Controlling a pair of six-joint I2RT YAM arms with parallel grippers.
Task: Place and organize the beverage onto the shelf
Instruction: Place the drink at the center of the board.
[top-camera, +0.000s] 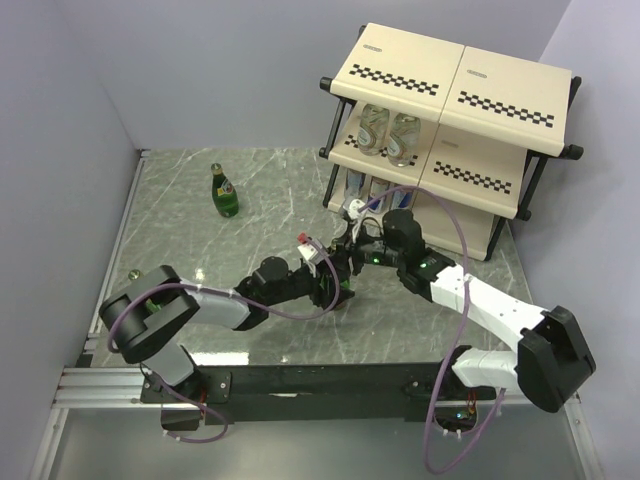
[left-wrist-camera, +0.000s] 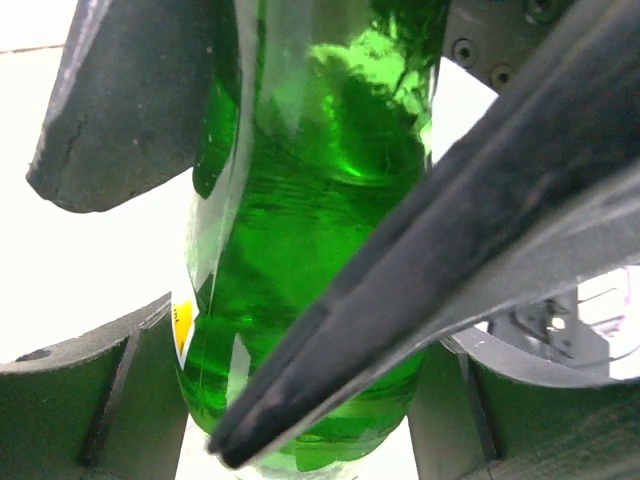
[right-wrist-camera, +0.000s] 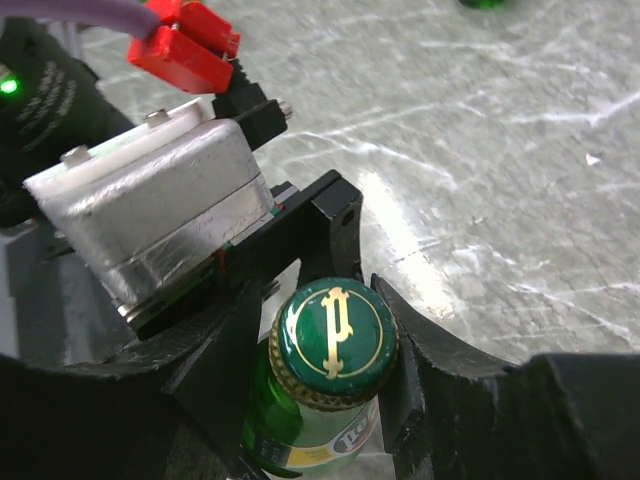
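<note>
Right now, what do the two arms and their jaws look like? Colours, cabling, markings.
Left arm: black joints, pale grey link shells. Right arm: long white link, bulky black joints. A purple cable loops along each arm. The left wrist carries a silver-white block, a red connector and a green status light. Jaws are matte black, tapered, scuffed at the edges.

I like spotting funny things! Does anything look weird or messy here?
Nothing is spilled or broken. One oddity: the left gripper holds the green bottle by its body while the right gripper pinches its cap, both on one bottle. A second green bottle stands alone, far from the shelf.
</note>
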